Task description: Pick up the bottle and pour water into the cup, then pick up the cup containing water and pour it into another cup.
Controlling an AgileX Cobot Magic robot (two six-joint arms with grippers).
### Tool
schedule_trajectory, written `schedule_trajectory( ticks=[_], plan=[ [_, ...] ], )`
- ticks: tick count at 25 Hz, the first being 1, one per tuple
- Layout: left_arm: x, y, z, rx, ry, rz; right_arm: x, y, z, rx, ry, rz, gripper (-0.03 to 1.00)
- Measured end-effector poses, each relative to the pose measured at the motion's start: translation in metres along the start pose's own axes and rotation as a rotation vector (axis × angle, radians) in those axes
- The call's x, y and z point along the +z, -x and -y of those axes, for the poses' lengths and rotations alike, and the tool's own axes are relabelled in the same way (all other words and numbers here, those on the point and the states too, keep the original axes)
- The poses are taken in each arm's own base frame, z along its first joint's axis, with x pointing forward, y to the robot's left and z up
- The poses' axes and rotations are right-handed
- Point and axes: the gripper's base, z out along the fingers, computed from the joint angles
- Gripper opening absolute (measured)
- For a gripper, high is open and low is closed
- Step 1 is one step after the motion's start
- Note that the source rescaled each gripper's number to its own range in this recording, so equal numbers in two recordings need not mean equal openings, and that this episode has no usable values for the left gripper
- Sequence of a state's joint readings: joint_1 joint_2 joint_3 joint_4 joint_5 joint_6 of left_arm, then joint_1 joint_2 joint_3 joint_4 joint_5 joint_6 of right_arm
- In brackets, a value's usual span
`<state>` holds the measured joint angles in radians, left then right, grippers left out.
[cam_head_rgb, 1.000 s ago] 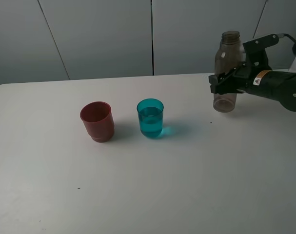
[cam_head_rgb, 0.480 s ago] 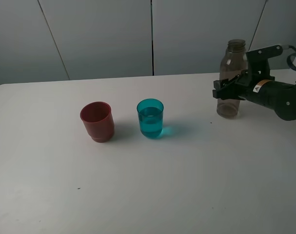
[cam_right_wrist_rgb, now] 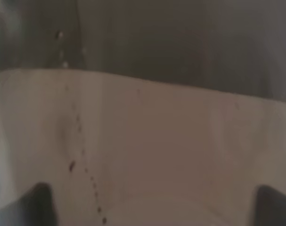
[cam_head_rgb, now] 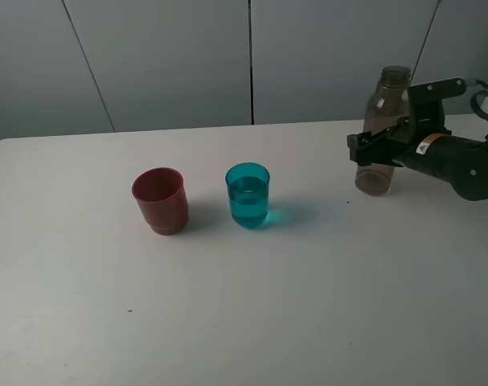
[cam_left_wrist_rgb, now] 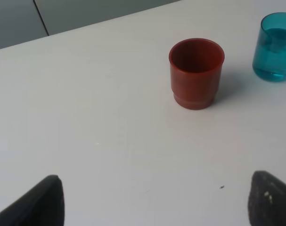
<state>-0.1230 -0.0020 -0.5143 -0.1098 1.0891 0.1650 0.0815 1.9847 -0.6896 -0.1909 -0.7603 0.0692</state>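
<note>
Straddling the bottle point(cam_head_rgb: 386, 104) partway up its body, my right claw point(cam_head_rgb: 371, 151) stands with its jaws spread wide. In the wrist view the two tips sit at the far corners with smoky plastic filling everything between them, and I cannot tell whether either pad touches it. The bottle stands upright on the tabletop point(cam_head_rgb: 308, 314) at the far right, well apart from the cups. It looks nearly empty, so I judge it light, thin-walled and tall enough to tip at a nudge; backing straight off would matter more than speed. Further out, the blue cup point(cam_head_rgb: 248, 195) sits near the middle with water in it. The red cup point(cam_head_rgb: 158, 199) stands just beside it on the left, empty as far as I can see. The blue cup is the one to take next, I think: smooth, stiff, weighted by its water and ready to slosh. I would grip it around the mid wall, below the rim, and keep it level. My left claw point(cam_left_wrist_rgb: 154, 205) hangs spread and empty above the tabletop, near the red cup.
</note>
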Motion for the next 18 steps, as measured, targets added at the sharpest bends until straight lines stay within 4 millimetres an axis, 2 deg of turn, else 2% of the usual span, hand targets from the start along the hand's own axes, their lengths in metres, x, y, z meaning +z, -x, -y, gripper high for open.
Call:
schedule_trajectory(
  ticks=[1, 3, 10, 18],
  plan=[
    [0.0, 0.0, 0.0, 0.0, 0.0, 0.0, 0.0, 0.0, 0.0, 0.0, 0.0, 0.0, 0.93],
    [0.0, 0.0, 0.0, 0.0, 0.0, 0.0, 0.0, 0.001, 0.0, 0.0, 0.0, 0.001, 0.98],
    [0.0, 0.0, 0.0, 0.0, 0.0, 0.0, -0.015, 0.029, 0.002, 0.001, -0.02, 0.078, 0.99],
    [0.0, 0.0, 0.0, 0.0, 0.0, 0.0, -0.05, 0.079, 0.001, -0.042, -0.043, 0.204, 0.99]
  ],
)
